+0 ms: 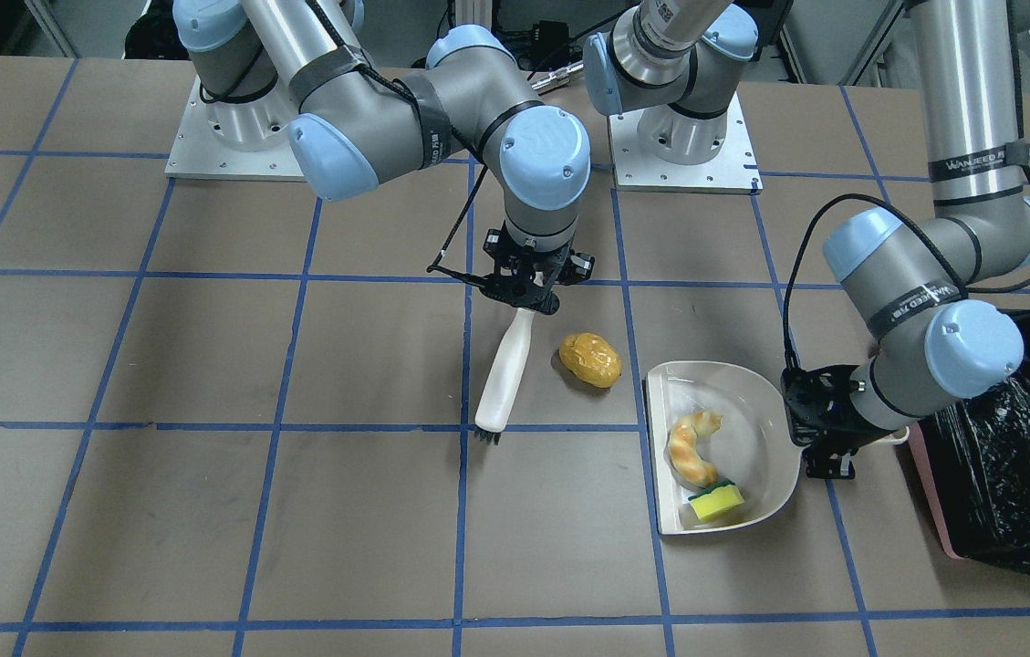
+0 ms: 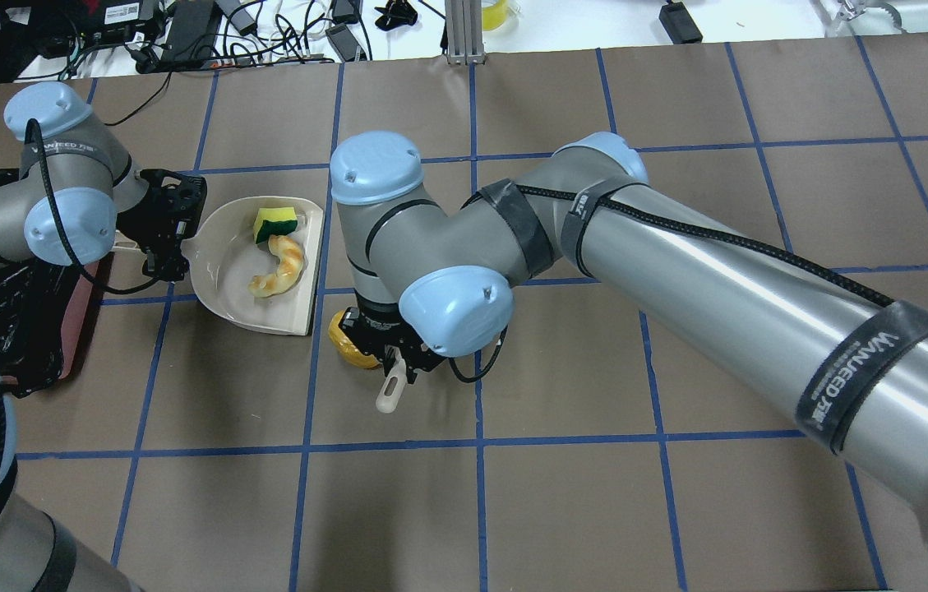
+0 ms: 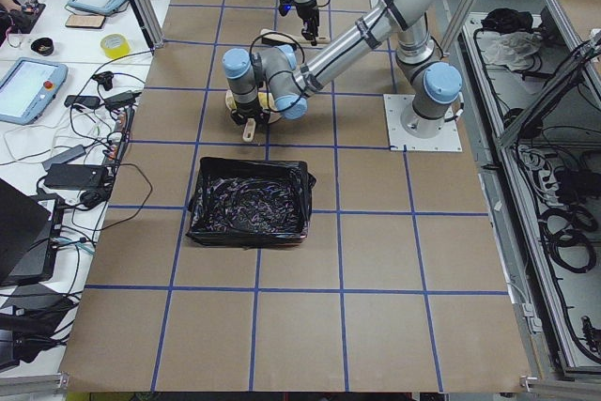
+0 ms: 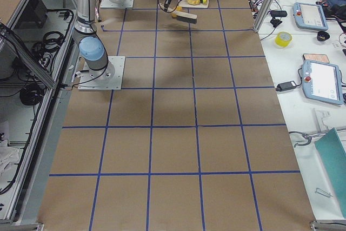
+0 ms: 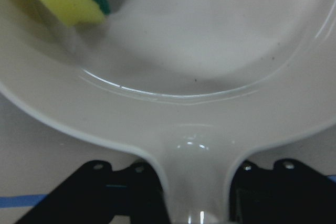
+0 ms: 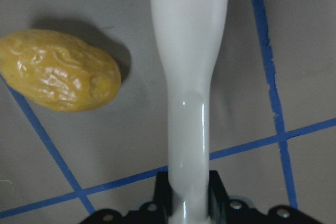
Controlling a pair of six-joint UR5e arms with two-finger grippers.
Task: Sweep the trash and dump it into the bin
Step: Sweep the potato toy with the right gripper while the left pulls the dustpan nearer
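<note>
**Two in the pan, one on the table**

Gripping a white brush (image 1: pixel 507 370) near the top of its handle with the right gripper (image 1: pixel 528 294), closed tight on it. Held low over the brown table (image 1: pixel 204 347), tilted, with the dark bristles down toward the operators' side at a blue tape line. Cannot tell whether bristles and table touch.

Just beside the brush, toward the robot's left: the potato (image 1: pixel 589 359), golden-brown, lying on the table with a clear gap to the handle. Partly hidden under the right gripper in the overhead view.

Between potato and bin: a white dustpan (image 1: pixel 765 411), resting on the table, its straight open edge facing the potato and near it, not touching. Clamped by its stub handle in the left gripper (image 1: pixel 829 431), with a black finger on each side of the handle in the left wrist view.

Inside the pan: the croissant (image 1: pixel 692 447), curved and tan, lying along the open edge. Just beside its end, at the pan's side wall on the operators' side: the sponge (image 1: pixel 717 501), yellow with a green side. Cannot tell whether touching the croissant.

Just past the left gripper, on the robot's far left: the bin (image 1: pixel 1007 493), pink, lined with a crinkly black bag, mouth open upward.
</note>
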